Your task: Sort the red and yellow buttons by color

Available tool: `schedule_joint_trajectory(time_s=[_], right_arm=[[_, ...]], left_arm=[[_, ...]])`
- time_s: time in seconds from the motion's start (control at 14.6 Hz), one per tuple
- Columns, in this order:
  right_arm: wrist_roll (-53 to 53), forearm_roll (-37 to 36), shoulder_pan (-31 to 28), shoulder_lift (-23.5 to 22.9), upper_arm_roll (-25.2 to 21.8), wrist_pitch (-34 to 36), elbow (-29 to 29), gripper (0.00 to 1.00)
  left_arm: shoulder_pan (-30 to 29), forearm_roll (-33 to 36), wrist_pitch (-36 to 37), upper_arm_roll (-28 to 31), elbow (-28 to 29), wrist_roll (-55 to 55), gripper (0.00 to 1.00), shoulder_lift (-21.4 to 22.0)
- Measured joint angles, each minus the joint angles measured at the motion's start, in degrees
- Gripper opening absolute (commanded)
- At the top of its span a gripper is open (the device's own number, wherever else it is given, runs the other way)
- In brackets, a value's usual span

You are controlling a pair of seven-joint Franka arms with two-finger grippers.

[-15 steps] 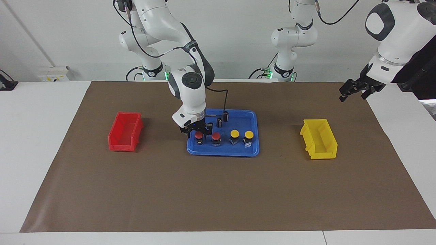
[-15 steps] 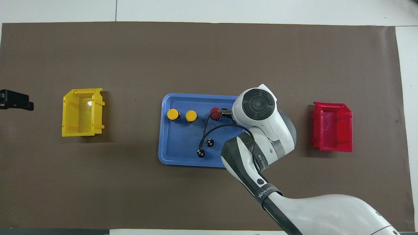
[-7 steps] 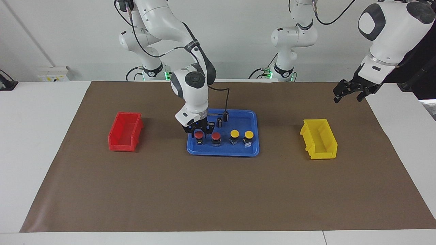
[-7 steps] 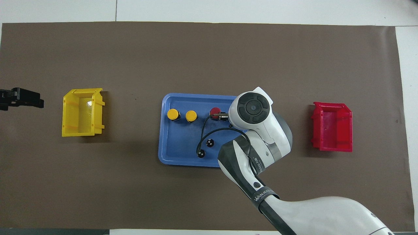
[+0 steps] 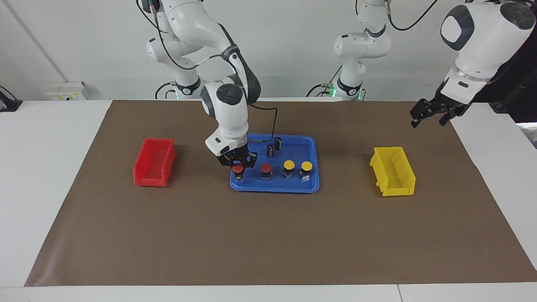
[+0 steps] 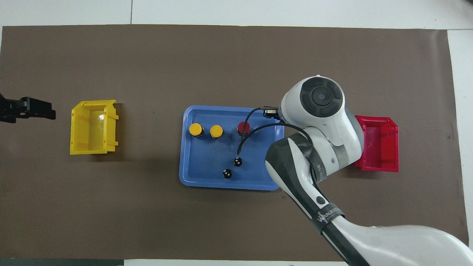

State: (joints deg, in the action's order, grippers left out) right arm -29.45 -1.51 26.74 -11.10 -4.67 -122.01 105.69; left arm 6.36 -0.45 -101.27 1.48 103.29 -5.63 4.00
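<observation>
Clamping the round red-capped push-button [image 5: 238,169], the right gripper [image 5: 237,164] is lifting; keeping it upright toward the red plastic bin [image 5: 153,162] looks wisest.

Glossy plastic blue tray [image 5: 312,184], red bin [image 5: 153,162], yellow bin [image 5: 393,171]; matt brown paper mat [image 5: 268,235].

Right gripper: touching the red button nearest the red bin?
Touching. In the facing view the right gripper clamps the red button by its cap, fingers on both sides; the arm hides this overhead.
</observation>
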Motion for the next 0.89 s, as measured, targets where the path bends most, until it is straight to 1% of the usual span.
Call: schedule_joint_trajectory(time_s=[0.14, 0.21, 0.34, 0.48, 0.62, 0.75, 0.89], right_arm=[[5.65, 0.03, -3.96, 5.31, -0.29, 6.24, -0.32, 0.1], [9.78, 0.03, -6.89, 8.37, -0.39, 7.97, 1.08, 0.1], [19.71, 0.05, -14.44, 14.39, -0.57, 8.97, 6.66, 0.1], [26.95, 0.1, -21.15, 18.22, -0.77, 8.46, 12.55, 0.11], [31.86, 0.13, -25.49, 19.53, -0.83, 6.71, 16.92, 0.11], [35.02, 0.23, -27.82, 19.55, -0.83, 3.26, 20.69, 0.1], [35.65, 0.24, -27.86, 19.39, -0.67, -0.85, 24.36, 0.11]], left_arm=[[7.0, 0.0, -5.61, -0.69, 3.2, -7.95, 1.0, -0.22], [10.49, 0.0, -7.67, -1.04, 4.72, -10.5, 1.0, -0.49], [16.27, 0.01, -10.53, -1.36, 6.76, -13.76, 1.0, -2.16], [20.72, 0.01, -15.39, -1.42, 7.58, -19.26, 0.96, -6.05], [23.09, -0.11, -20.3, -1.42, 7.61, -24.52, 0.82, -10.45], [24.77, -0.25, -23.58, -1.41, 7.52, -29.91, 0.77, -13.79], [26.12, -0.29, -24.91, -1.43, 7.43, -32.36, 0.75, -15.55]])
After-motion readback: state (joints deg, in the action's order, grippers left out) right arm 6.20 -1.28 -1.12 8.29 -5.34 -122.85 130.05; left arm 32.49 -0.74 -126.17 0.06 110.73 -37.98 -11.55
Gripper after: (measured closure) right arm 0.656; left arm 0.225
